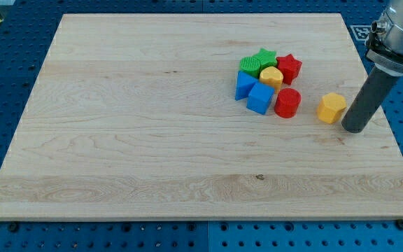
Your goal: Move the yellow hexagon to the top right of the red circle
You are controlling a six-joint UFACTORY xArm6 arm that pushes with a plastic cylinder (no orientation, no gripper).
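The yellow hexagon (pixel 331 107) lies alone on the wooden board, to the right of the red circle (pixel 287 102) with a gap between them. My tip (pixel 353 128) rests on the board just to the right of the hexagon and slightly below it, close but apart. The red circle sits at the lower right of a cluster of blocks.
The cluster holds a green star (pixel 265 58), a green round block (pixel 250 66), a red star (pixel 290 68), a yellow heart-like block (pixel 271 76), a blue triangle (pixel 243 85) and a blue cube (pixel 260 98). The board's right edge (pixel 385 119) lies near my tip.
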